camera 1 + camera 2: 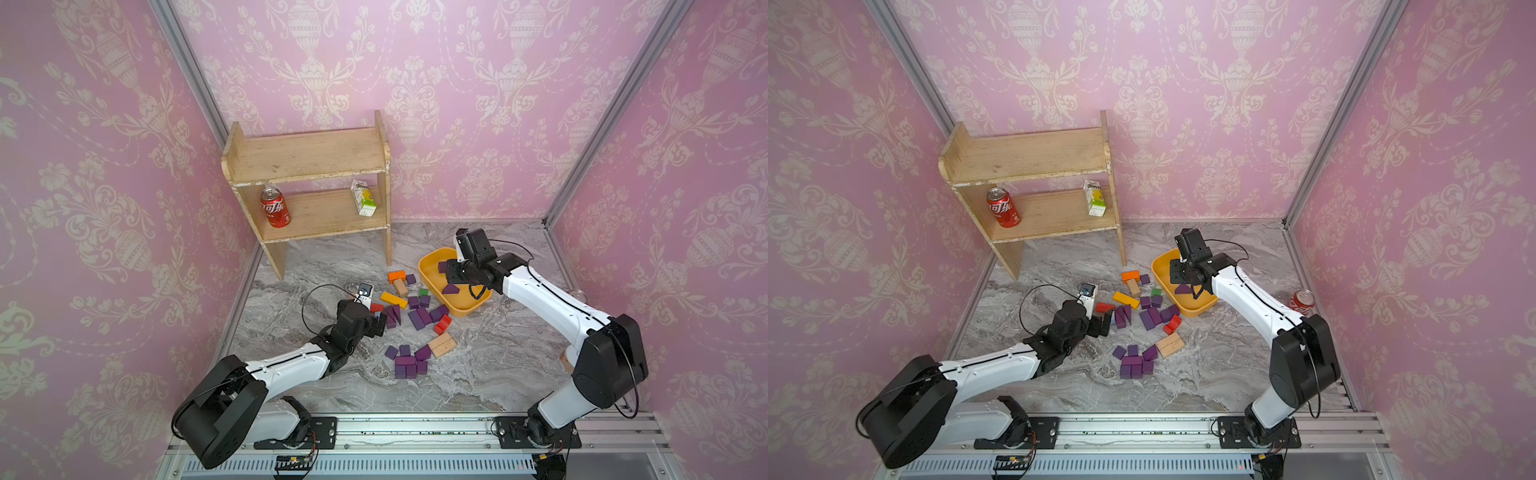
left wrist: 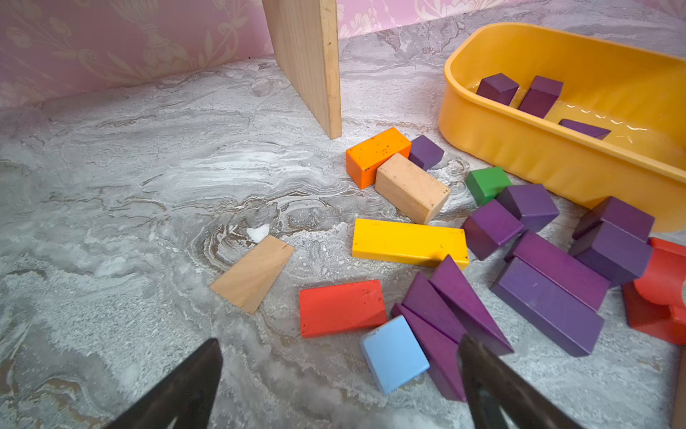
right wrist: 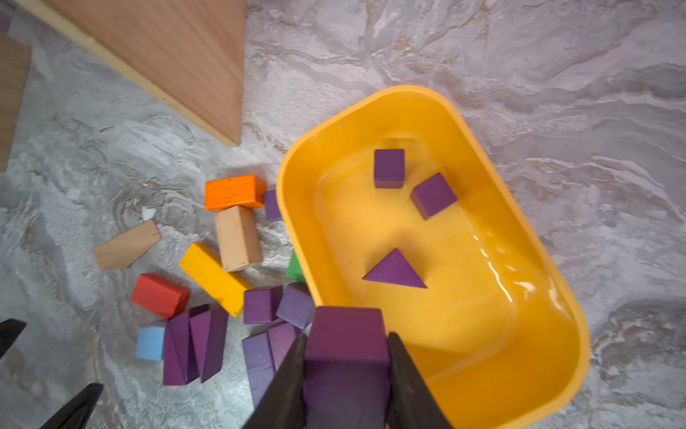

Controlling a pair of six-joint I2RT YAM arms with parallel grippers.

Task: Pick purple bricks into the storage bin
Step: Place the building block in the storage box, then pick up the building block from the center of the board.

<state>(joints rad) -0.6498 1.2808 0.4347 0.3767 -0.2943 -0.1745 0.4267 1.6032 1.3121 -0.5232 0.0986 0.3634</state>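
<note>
My right gripper (image 3: 348, 336) is shut on a purple brick (image 3: 347, 356) and hangs over the near end of the yellow-orange storage bin (image 3: 297, 208). Two purple cubes (image 3: 388, 168) and a purple wedge (image 3: 395, 271) lie in the bin. In both top views this gripper (image 1: 451, 270) is above the bin (image 1: 457, 311). More purple bricks lie in a middle group (image 1: 419, 318) and a front group (image 1: 409, 361). My left gripper (image 2: 340, 341) is open and low over the table, with purple wedges (image 2: 445, 308) by one finger and nothing between its fingers.
A wooden shelf (image 1: 307, 166) at the back left holds a cola can (image 1: 275, 206) and a carton (image 1: 363, 198). Another can (image 1: 1302, 300) stands at the right wall. Orange (image 2: 375, 154), yellow (image 2: 408, 241), red (image 2: 339, 306), tan (image 2: 412, 187), green (image 2: 486, 184) and light blue (image 2: 393, 353) blocks mix with the purple ones.
</note>
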